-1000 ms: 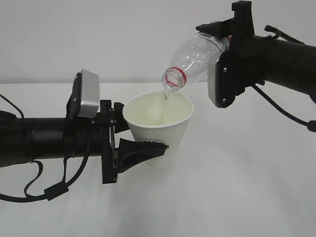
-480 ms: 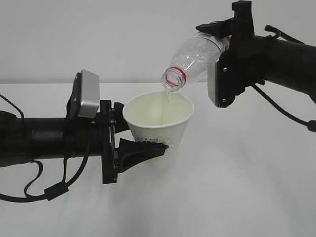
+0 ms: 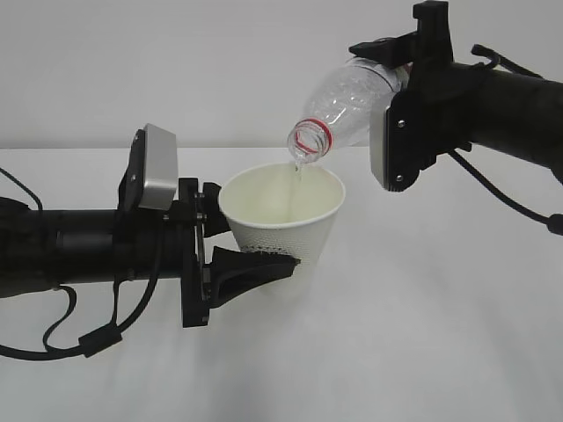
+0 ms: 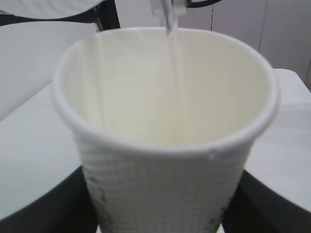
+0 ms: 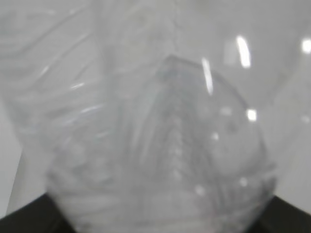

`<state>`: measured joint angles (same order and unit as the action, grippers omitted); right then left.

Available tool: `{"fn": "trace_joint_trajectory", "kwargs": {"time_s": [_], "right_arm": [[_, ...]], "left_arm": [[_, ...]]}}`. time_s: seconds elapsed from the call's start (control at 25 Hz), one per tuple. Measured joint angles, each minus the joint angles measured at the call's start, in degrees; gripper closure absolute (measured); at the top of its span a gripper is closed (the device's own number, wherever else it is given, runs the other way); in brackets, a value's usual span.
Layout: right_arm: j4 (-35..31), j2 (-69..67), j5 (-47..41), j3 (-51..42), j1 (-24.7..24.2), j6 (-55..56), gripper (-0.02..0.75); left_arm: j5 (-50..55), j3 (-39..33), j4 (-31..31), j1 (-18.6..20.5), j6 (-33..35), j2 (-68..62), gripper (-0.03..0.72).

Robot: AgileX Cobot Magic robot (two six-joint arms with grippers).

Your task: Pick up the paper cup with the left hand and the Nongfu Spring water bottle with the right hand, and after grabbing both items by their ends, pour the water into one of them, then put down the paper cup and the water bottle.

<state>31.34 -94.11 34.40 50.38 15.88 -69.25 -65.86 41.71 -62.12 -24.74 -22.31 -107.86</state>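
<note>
The left arm (image 3: 88, 251) reaches in level from the left edge of the exterior view, a silver-grey box near its wrist. Its gripper (image 3: 230, 258) is clamped on the lower part of the paper cup (image 3: 283, 224), one black finger (image 3: 251, 266) running along the cup's near side. The cup sits upright at the centre of the frame, held above the white table (image 3: 422, 334).

The right arm (image 3: 493, 101) comes in from the upper right and slopes slightly up toward the centre. Its gripper (image 3: 396, 54) is closed around the base end of the water bottle (image 3: 347, 101), which tilts neck-down to the left, its mouth just above the cup's rim.

The cup is white, tapered, with a fine dotted texture on its wall and a cream inside; dark print shows low on its side by the finger. The bottle is clear and crinkled, with a red ring at the neck. In the left wrist view a thin stream of water (image 4: 172, 43) falls from the top centre into the cup. The right wrist view is filled by the blurred clear bottle wall.
</note>
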Motion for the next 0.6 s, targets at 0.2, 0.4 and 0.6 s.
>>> {"fn": "trace_joint_trajectory", "kwargs": {"time_s": [0.2,0.4,0.6], "right_arm": [[0.0,0.0,0.0,0.0,0.0,0.0,0.279],[0.0,0.0,0.0,0.0,0.0,0.0,0.279],[0.0,0.0,-0.56,0.0,0.0,0.0,0.279]], "left_arm": [[0.03,0.0,0.0,0.0,0.0,0.0,0.198],[0.15,0.0,0.0,0.0,0.0,0.0,0.199],[0.44,0.0,0.0,0.0,0.0,0.0,0.199]]}}
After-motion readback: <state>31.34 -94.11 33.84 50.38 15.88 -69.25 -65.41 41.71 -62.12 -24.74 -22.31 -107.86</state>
